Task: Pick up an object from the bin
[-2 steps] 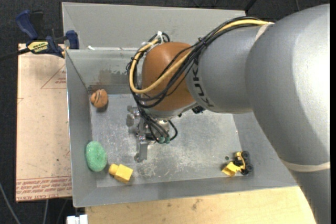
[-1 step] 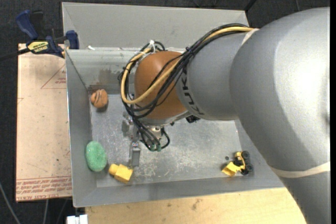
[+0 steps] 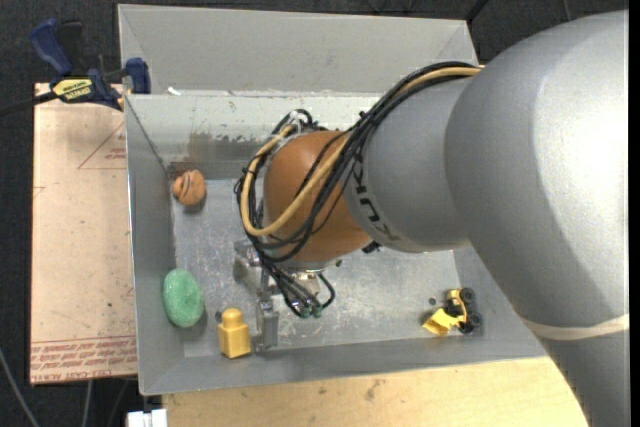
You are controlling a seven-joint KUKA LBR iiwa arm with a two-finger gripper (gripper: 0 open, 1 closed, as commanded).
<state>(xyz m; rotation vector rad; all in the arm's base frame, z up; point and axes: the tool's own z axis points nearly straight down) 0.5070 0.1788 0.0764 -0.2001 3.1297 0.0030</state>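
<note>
Claw [image 3: 263,315] is seen low in the bin [image 3: 400,300], a yellow block [image 3: 233,333] just beside it; open or closed cannot be told. Nothing is lifted yet.

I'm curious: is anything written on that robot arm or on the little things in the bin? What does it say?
"KU": dark letters on the grey arm; the rest of the word is hidden behind the cables.
No readable text on the brown ball, green lump, yellow block or yellow-and-black toy.
</note>
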